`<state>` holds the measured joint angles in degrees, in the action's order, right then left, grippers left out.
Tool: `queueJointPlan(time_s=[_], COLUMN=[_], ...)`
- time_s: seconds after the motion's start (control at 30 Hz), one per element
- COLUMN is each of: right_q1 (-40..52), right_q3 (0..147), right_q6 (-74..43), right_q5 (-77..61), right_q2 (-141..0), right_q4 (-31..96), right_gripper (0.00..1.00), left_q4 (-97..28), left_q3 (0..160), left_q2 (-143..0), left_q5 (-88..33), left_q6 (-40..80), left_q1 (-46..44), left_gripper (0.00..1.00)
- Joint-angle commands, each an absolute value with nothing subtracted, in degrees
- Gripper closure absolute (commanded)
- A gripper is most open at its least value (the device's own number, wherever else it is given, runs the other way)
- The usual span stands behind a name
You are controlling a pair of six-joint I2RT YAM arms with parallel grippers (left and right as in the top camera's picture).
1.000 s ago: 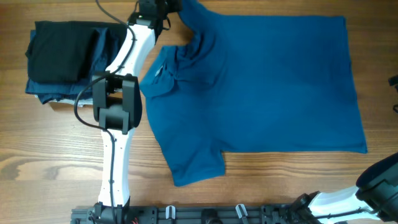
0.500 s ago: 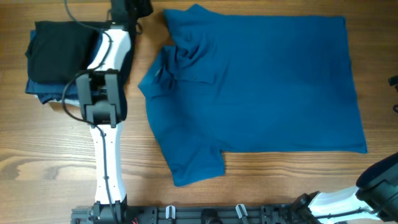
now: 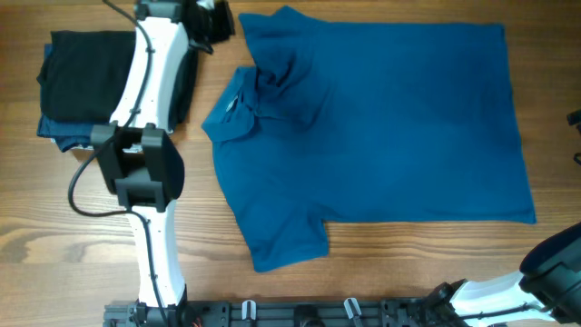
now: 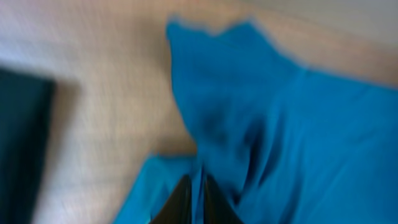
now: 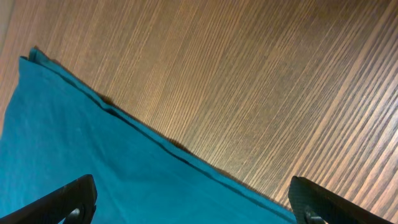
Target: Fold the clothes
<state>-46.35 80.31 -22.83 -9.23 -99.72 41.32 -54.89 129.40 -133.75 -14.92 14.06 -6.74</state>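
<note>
Across the tabletop (image 3: 381, 272) lies the blue polo shirt (image 3: 390, 127), spread flat; left gripper (image 3: 215, 19) pressed together at its far sleeve, right gripper (image 5: 193, 202) spread wide above its hem edge.

A bright blue short-sleeved polo shirt (image 3: 390, 118) lies spread out flat on a wooden table (image 3: 54, 218), hem to the right. Its collar (image 3: 243, 107), at the left, is rumpled, with one sleeve (image 3: 283, 238) pointing toward the near edge.
</note>
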Motion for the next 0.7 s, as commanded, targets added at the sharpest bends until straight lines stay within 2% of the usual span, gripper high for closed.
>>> queueJointPlan(time_s=[0.0, 0.27, 0.67], right_q1=[-46.7, -46.7, -46.7], right_q3=[81.0, 81.0, 81.0], right_q6=[-22.7, -22.7, -22.7], right_q5=[-9.9, -10.0, -9.9], right_q2=[-99.1, -99.1, -99.1], right_q4=[41.3, 41.3, 41.3], right_gripper=[0.00, 0.00, 0.00], left_q4=[-60.4, -67.5, -64.0], left_q3=[128.5, 128.5, 128.5], left_q2=[-137.4, -139.9, -144.7], left_q5=[-14.5, -9.0, -6.3], left_q6=[13.7, 13.8, 13.7], left_q1=[-7.8, -10.0, -10.3], left_gripper=[0.96, 0.96, 0.96])
